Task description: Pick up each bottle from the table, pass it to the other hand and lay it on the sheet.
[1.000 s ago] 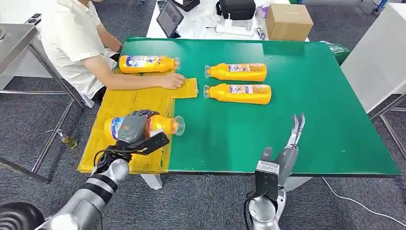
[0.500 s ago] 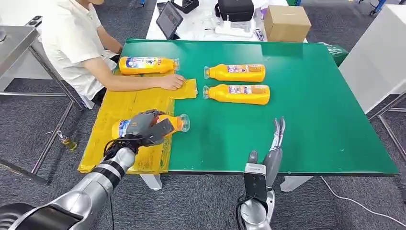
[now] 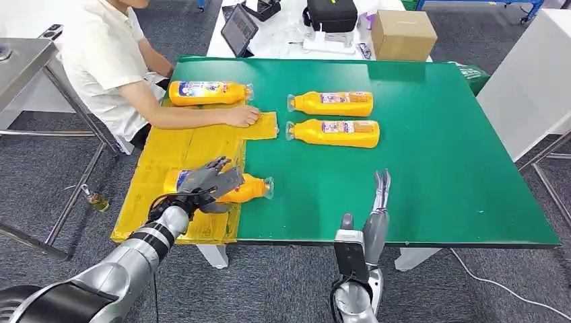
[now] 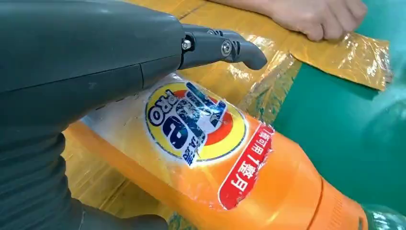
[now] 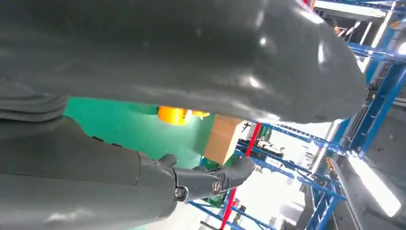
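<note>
Closest to me, my left hand (image 3: 205, 180) is draped over the bottle (image 3: 246, 189) I'm placing, fingers spread and lifted off it rather than wrapped around, so I'd call that one let go. The bottle lies on its side with the body on the yellow sheet (image 3: 195, 145) and its clear cap end poking out over the green table (image 3: 431, 134); in the left wrist view the label is right under my palm. My right hand (image 3: 381, 195) is up at the near table edge, fingers straight and pressed together, holding nothing. So I reckon this is the tail end of the laying-down step. Next I need to lift the left hand clear without rolling the bottle, then send the right hand out for the nearer of the two bottles (image 3: 333, 132) waiting mid-table, with the other one (image 3: 331, 103) just behind it. Further back, another bottle (image 3: 210, 92) already lies at the sheet's far end, and a person's hand (image 3: 241, 115) is resting on the sheet near it, so I'd keep well away from that. Beyond the table there's a cardboard box (image 3: 404, 31) and a tablet (image 3: 239, 27), neither in my way.
</note>
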